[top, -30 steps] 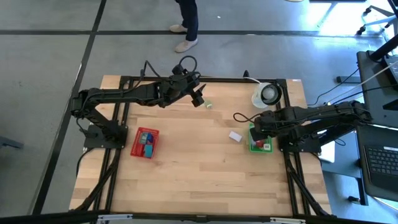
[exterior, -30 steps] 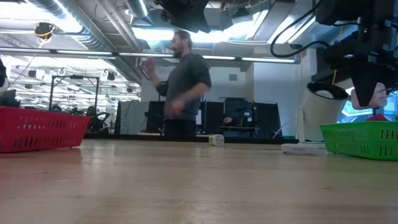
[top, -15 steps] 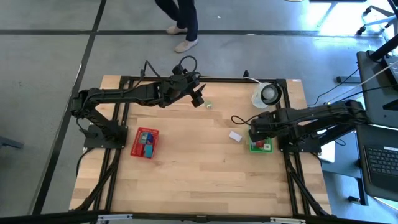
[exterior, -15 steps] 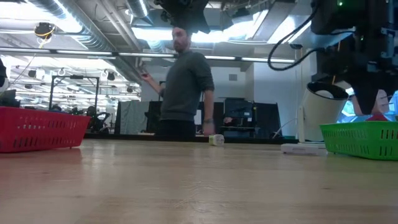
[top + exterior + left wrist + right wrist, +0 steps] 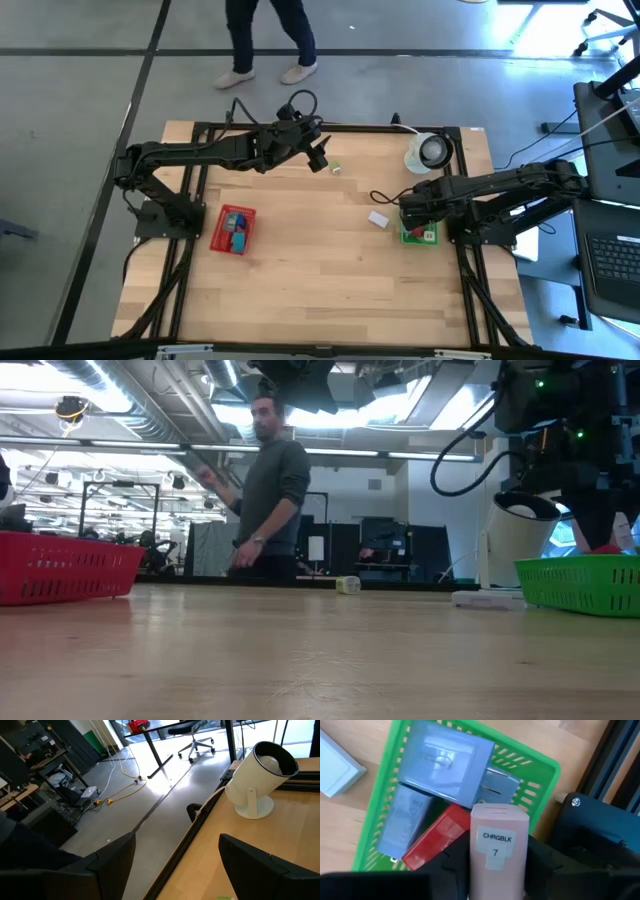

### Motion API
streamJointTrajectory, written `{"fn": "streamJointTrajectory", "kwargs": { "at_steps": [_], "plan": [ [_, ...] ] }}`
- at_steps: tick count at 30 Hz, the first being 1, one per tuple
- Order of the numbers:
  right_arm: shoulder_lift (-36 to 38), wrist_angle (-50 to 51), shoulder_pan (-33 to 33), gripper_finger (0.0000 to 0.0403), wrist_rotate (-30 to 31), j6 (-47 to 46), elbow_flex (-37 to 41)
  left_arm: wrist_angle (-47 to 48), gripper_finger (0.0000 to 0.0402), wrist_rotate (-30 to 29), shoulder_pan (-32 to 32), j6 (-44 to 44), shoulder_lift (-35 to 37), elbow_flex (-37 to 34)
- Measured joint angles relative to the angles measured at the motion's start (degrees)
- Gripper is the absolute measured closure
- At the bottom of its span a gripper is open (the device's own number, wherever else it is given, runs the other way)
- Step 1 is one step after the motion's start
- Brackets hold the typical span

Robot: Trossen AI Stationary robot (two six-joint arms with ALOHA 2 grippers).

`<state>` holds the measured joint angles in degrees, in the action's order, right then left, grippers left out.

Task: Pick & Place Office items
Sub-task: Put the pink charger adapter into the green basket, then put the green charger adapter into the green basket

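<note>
Right claw: the right gripper [image 5: 497, 865] is clenched on a pink block [image 5: 499, 851] labelled CHRGBLK 7, held upright between its fingers.
Block's place: it hangs directly over the green tray [image 5: 547, 770], whose floor lies straight beneath the claw.
Key relation: the block's long axis runs along the fingers, pointing down into the tray; below and just ahead of it lie a red piece [image 5: 435, 840] and two lavender blocks [image 5: 447, 762], so any drop lands on or against them.
Nearer arm: the right arm is the one at the green tray [image 5: 417, 236]; the left arm is well apart, at the table's far edge.
Left claw: the left gripper [image 5: 175, 865] is released, fingers spread wide, nothing between them, facing a white round lamp [image 5: 260, 777].
Other items: a small greenish piece [image 5: 337, 170] lies just beyond the left claw; a pale flat piece [image 5: 378, 219] rests beside the green tray; the red tray [image 5: 233, 230] holds more pieces.
View differences: only the right wrist view shows the grasp and label; the low view hides the tray's contents behind its wall [image 5: 580, 585], and shows a person [image 5: 265, 490] beyond the table.
</note>
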<state>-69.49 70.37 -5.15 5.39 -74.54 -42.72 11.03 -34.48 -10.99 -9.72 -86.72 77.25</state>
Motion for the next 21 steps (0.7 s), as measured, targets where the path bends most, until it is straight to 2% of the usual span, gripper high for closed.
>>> {"fn": "streamJointTrajectory", "kwargs": {
  "at_steps": [6, 9, 15, 21],
  "plan": [
    [-0.1, 0.2, 0.0, 0.0199, 0.4, -0.2, 0.1, 0.0, 0.0121, 0.0, 0.0, 0.0, 0.0, 0.0],
    [-0.1, -0.1, 0.0, 0.0176, 0.4, -0.2, 0.1, 0.0, 0.0120, 0.0, 0.0, 0.0, 0.0, 0.0],
    [0.4, -0.4, 0.0, 0.0163, 0.2, 0.5, -1.8, 0.0, 0.0120, 0.0, 0.0, 0.0, 0.0, 0.0],
    [0.5, -0.3, 0.0, 0.0161, 5.2, 3.6, -7.3, 0.0, 0.0119, 0.0, 0.0, 0.0, 0.0, 0.0]
  ]
}}
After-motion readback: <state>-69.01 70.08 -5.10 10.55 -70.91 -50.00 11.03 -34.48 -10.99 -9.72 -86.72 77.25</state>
